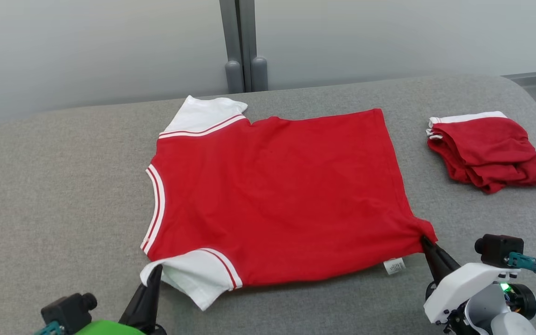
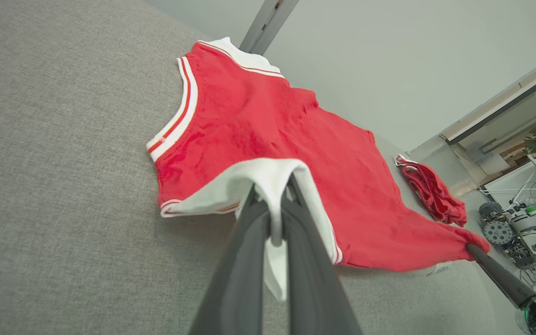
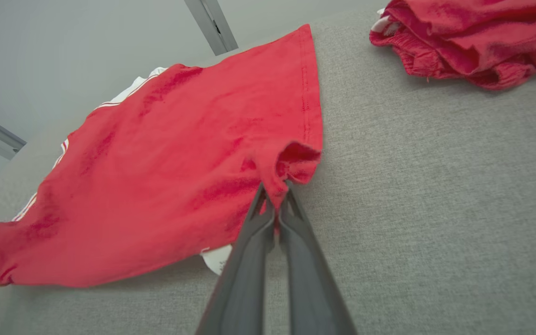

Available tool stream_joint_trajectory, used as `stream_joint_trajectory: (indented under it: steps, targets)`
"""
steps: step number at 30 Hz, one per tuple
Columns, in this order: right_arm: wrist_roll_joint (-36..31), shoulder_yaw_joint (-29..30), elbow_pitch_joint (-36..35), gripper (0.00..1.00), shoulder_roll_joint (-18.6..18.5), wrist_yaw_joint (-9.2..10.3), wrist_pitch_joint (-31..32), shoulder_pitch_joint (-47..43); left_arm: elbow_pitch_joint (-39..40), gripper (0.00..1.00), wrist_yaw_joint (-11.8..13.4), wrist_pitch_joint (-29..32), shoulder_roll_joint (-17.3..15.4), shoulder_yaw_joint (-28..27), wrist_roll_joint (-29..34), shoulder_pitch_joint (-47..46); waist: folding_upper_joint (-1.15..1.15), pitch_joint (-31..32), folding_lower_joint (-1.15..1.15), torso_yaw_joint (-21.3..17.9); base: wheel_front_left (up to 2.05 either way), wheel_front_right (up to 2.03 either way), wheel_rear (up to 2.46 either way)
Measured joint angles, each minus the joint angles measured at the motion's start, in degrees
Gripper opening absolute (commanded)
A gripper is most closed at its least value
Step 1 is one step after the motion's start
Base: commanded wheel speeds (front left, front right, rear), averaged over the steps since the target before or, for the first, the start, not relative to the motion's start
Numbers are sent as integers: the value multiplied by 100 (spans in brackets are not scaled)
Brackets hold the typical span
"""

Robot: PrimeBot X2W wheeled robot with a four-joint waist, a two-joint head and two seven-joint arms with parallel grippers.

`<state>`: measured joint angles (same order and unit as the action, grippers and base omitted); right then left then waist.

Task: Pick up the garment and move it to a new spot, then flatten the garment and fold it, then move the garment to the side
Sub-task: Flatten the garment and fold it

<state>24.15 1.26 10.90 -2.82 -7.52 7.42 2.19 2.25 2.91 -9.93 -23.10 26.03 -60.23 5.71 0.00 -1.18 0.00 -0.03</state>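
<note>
The garment [image 1: 272, 195] is a red T-shirt with white sleeves, spread flat on the grey table, collar toward the left. My left gripper [image 1: 156, 269] is shut on the near white sleeve [image 2: 268, 179], whose cloth hangs between the fingers [image 2: 249, 232]. At the shirt's near right hem corner [image 3: 291, 163] my right gripper [image 1: 424, 239] is shut, bunching the red cloth. From the left wrist view the right gripper [image 2: 470, 248] shows pinching that corner. A white care label [image 1: 394, 265] pokes out under the hem.
A second red garment [image 1: 486, 151] lies folded at the table's far right, also seen as a red pile [image 3: 472, 37]. The grey table [image 1: 54, 186] has bare cloth to the left and front. A grey post [image 1: 242, 46] stands behind.
</note>
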Motion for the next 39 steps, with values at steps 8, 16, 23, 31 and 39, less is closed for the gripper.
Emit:
stream_joint_trajectory:
  steps: [8, 16, 23, 31, 39]
  targets:
    - [-88, -56, 639, 0, 0, 0, 119, 603, -868, 0, -276, 41, 325, 140, 167, -1081, 0, -155, 0, -38, 0, 0, 0]
    - [232, 60, 1617, 0, 0, 1, -198, 1709, -2128, 0, -492, -201, 645, 126, 563, -2516, 0, -475, 0, -68, 0, 0, 0]
    - [154, -18, 2465, 0, 1, 1, -604, 2480, -2949, 0, -684, -405, 886, 35, 758, -3288, 0, -856, 0, -107, 0, 0, 0]
    - [270, -278, 3004, 47, 0, 1, -1128, 2949, -3601, 6, -793, -485, 1060, -44, 1045, -3633, 0, -1155, 0, -167, 0, 0, 0]
    - [297, -590, 2981, 100, 4, 1, -1767, 3100, -3504, 100, -793, -511, 1125, -526, 1287, -3602, 0, -1082, 0, -188, 0, 0, 0]
